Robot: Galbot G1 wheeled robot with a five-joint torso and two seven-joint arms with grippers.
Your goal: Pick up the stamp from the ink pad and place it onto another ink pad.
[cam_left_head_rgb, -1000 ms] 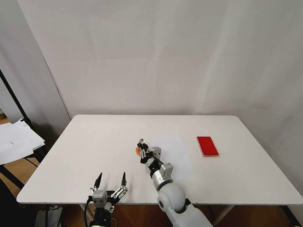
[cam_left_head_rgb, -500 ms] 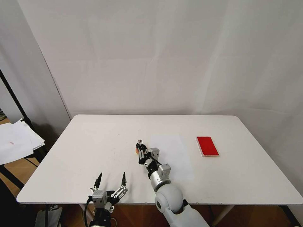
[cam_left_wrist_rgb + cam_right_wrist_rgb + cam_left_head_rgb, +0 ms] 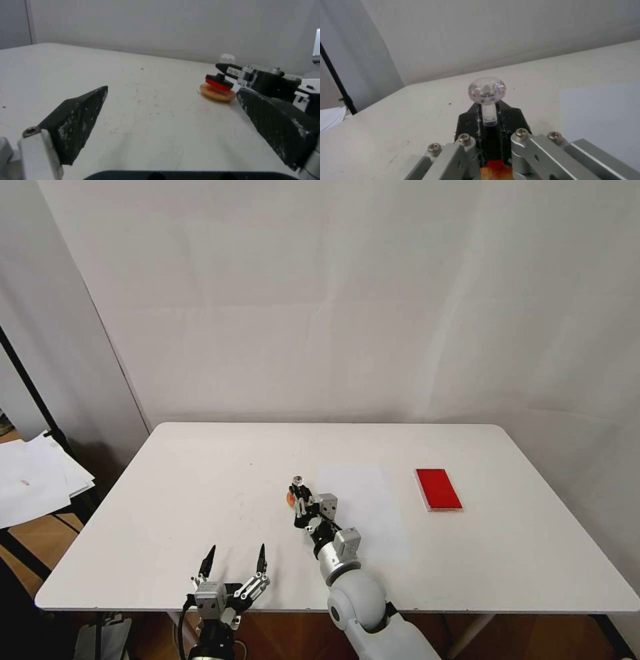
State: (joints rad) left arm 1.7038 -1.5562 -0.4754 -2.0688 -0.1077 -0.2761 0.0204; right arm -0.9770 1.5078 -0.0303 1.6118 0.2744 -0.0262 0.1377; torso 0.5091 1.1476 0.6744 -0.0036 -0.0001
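Head view first: the right gripper (image 3: 300,499) reaches out over the middle of the white table (image 3: 200,500), its fingers pinched around the stem of the stamp (image 3: 297,483), whose clear faceted knob stands just above the fingertips. Directly under the claw sits the round ink pad (image 3: 291,499), tan-rimmed with an orange-red centre, peeking out on the claw's left. From the left wrist camera the stamp (image 3: 219,81) shows its black body and red base set down on the round ink pad (image 3: 216,93), slightly tilted, with the right gripper (image 3: 230,71) holding it from the side (whether the base presses flat on the disc or only touches one edge I cannot tell). The right wrist camera looks straight along the black fingers (image 3: 468,121) at the knob of the stamp (image 3: 486,91), and a patch of orange-red from the round ink pad (image 3: 495,171) glows below them. Off to the claw's right lies a white paper sheet (image 3: 363,500), and beyond it, well apart, the red rectangular ink pad (image 3: 438,489) lies flat near the table's right side. The left gripper (image 3: 233,563) hangs at the near edge of the table, behind and to the left of the working claw, its two black fingers (image 3: 75,120) spread wide with nothing between them.
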